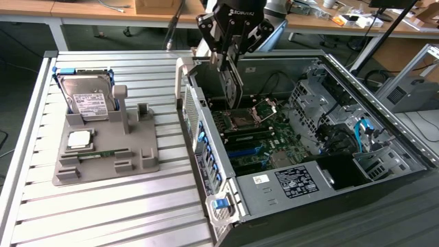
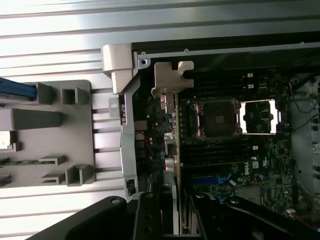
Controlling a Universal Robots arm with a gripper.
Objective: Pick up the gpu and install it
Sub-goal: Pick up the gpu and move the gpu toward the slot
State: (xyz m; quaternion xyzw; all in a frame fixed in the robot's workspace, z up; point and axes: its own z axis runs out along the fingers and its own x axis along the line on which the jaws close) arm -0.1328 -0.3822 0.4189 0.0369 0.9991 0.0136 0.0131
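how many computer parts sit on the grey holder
3: silver white-labelled hard drive propped at the back; square silver processor chip before it; narrow green memory stick nearest the camera. None seems hidden.

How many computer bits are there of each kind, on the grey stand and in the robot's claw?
hard drive: 1
silver square chip: 1
memory stick: 1
gpu, held by the gripper: 1
Total: 4

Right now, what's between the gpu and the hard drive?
In the exterior view, the case wall and a gray post of the parts holder stand between the gpu and the hard drive.
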